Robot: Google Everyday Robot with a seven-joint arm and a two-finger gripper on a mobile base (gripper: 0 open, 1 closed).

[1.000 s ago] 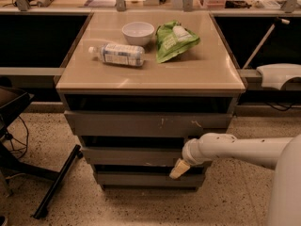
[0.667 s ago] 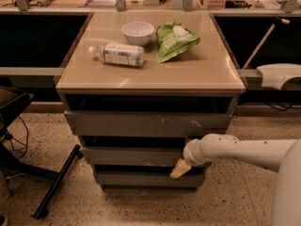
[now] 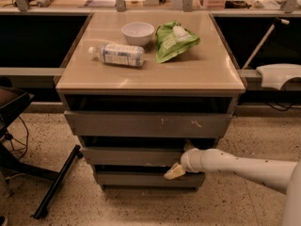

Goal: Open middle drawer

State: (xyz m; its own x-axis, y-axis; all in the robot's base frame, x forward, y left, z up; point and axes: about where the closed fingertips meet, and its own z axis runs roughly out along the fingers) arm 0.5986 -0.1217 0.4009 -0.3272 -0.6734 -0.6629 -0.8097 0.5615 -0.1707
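The middle drawer [image 3: 127,155] is a plain grey flat front, second of three in the cabinet under the tan countertop. It sits slightly forward of the bottom drawer [image 3: 141,179], with a dark gap above it. My white arm comes in from the lower right. The gripper [image 3: 173,172] is at the right end of the middle drawer's front, at its lower edge, with a pale fingertip [image 3: 172,173] showing just below the front. The top drawer [image 3: 148,124] with white scratch marks is above.
On the countertop [image 3: 207,74] lie a plastic bottle [image 3: 117,54], a white bowl [image 3: 138,32] and a green bag [image 3: 174,41]. A black chair base [image 3: 51,187] stands on the speckled floor at the left. A white object [image 3: 280,74] sticks out at the right.
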